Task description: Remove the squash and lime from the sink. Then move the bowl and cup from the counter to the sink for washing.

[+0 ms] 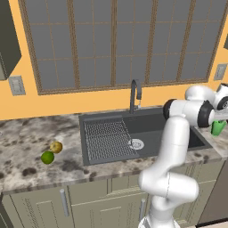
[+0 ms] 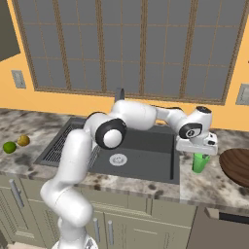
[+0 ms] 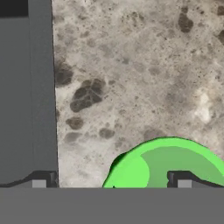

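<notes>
Two-finger gripper (image 2: pixel 197 151) spread wide, grasping nothing, above small bright green tumbler cup (image 2: pixel 199 163) on speckled stone counter (image 2: pixel 204 187); off-centre descent risks finger striking rim, toppling cup

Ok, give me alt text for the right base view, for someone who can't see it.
The white arm reaches right across the dark sink, its open claw hovering just above the green cup on the counter. The brown bowl sits further right; lime and squash lie far left.

Speckled stone counter (image 3: pixel 131 65), matt; cup (image 3: pixel 166 164) glossy (plastic-looking).
</notes>
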